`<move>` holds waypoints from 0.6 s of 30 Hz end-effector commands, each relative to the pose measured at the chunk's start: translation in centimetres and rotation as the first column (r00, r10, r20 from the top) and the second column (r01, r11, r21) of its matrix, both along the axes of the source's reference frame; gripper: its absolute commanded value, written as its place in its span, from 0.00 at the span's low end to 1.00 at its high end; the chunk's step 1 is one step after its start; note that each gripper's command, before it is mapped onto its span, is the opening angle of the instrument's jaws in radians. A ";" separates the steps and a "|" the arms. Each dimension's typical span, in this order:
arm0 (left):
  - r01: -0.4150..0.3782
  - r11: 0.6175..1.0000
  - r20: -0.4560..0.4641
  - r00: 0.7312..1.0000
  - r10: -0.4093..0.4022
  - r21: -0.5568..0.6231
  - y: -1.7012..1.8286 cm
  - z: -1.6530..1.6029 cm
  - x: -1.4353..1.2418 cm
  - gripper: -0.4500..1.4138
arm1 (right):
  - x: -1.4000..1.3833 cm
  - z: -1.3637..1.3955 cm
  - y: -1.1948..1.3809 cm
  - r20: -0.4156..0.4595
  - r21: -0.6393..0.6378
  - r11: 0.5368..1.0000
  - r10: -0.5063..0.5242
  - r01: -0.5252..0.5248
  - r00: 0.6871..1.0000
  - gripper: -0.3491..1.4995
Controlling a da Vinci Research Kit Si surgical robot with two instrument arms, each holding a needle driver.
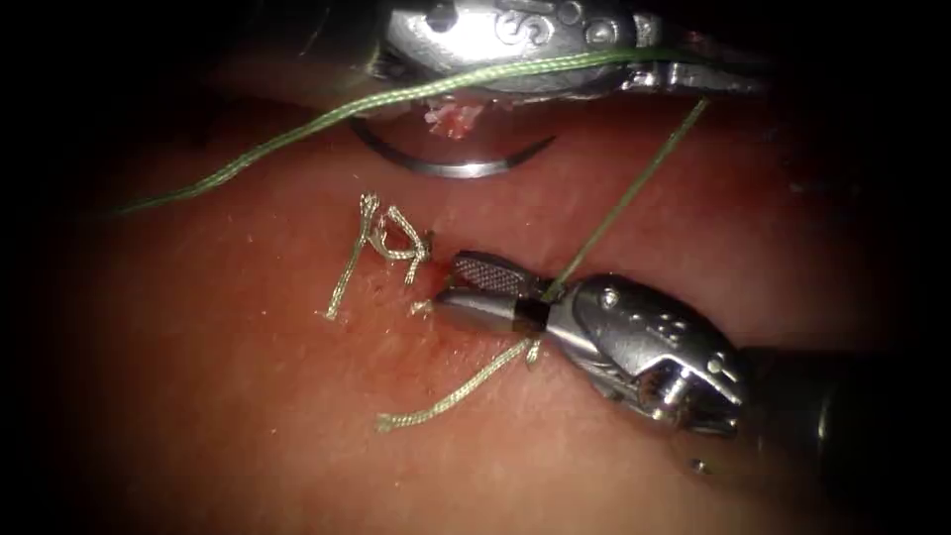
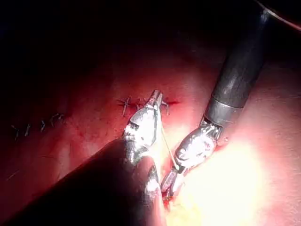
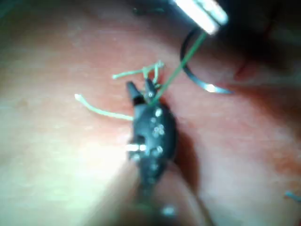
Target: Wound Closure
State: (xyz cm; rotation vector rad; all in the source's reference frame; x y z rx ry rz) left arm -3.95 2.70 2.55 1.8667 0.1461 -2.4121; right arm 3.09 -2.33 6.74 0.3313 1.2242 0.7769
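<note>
My left tool point(image 1: 728, 79) reaches across the far edge, its jaws shut on the green thread point(image 1: 629, 193). That strand runs taut down into the throat of my right tool point(image 1: 466, 294), whose jaws stand open around it just right of a tied knot point(image 1: 391, 238) on the tissue point(image 1: 248, 396). The curved needle point(image 1: 446, 166) lies free on the tissue below the left tool, its point to the right, held by neither tool. In the left wrist view, thread point(image 2: 167, 143) joins the left tool point(image 2: 156, 99) to the right tool point(image 2: 168, 186). The right wrist view has the open right tool point(image 3: 141, 92), the thread point(image 3: 181, 63) and the needle point(image 3: 202, 82).
A second length of green thread point(image 1: 297, 134) crosses from the left tool down to the far left. A pale cut tail point(image 1: 451, 394) lies below the right jaws. Earlier stitches point(image 2: 40, 125) line the closed cut. Red fluid wets the tissue by the knot.
</note>
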 end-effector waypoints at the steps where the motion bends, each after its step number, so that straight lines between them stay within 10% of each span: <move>1: 0.000 1.000 0.002 1.000 0.000 -0.002 0.04 0.04 -0.05 0.00 | 0.11 0.00 -0.04 -0.005 -0.023 1.000 -0.017 0.017 1.000 0.00; 4: -0.001 1.000 0.004 1.000 0.001 -0.001 0.06 0.04 -0.04 0.00 | 0.16 -0.04 -0.08 -0.026 -0.040 0.999 -0.019 0.018 0.999 0.24; 5: -0.002 1.000 0.005 1.000 0.002 0.000 0.08 0.04 -0.02 0.00 | 0.20 -0.05 -0.09 -0.012 -0.063 0.998 0.002 -0.003 1.000 0.78; 7: -0.003 1.000 0.006 1.000 0.003 0.000 0.09 0.04 -0.01 0.00 | 0.23 -0.05 -0.09 -0.007 -0.069 0.998 0.005 -0.005 1.000 0.98; 18: -0.003 1.000 0.007 1.000 0.003 -0.002 0.14 0.02 0.06 0.00 | 0.25 -0.04 -0.10 -0.007 -0.071 0.997 0.005 -0.005 1.000 0.98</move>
